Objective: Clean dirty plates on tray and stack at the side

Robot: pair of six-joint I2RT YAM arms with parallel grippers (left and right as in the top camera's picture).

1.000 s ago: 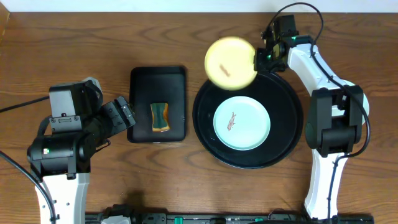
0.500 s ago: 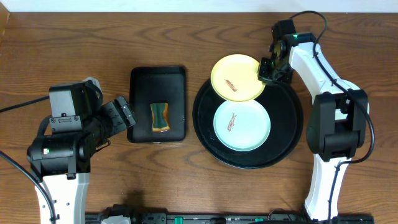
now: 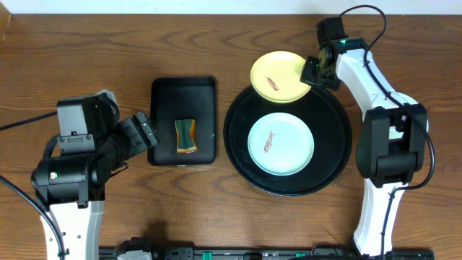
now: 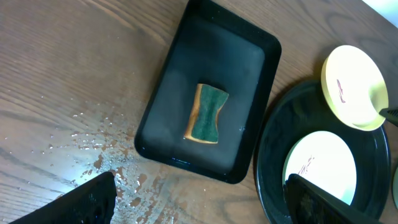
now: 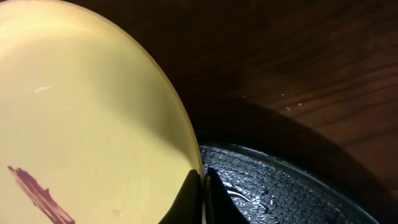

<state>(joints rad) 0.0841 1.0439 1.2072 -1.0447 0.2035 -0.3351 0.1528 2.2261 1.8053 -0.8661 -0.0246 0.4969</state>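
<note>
1. Over far-left rim of round tray (image 3: pixel 333 119): pale yellow plate (image 3: pixel 278 76), partly above the tray, partly above bare table (image 3: pixel 216 36); reddish-brown smear facing up.
2. Clamped at its right edge by right gripper (image 3: pixel 312 71); fingertips (image 5: pixel 190 202) pinched tight on the plate rim.
3. Flat in tray centre: mint-blue plate (image 3: pixel 281 143), smear near its middle.
4. Beside rectangular tray (image 3: pixel 164 108), on its left: left gripper (image 3: pixel 144 131), jaws spread wide, nothing between.
5. Inside rectangular tray: green-and-tan sponge (image 3: pixel 185 136). Water droplets (image 4: pixel 93 137) on wood alongside.
</note>
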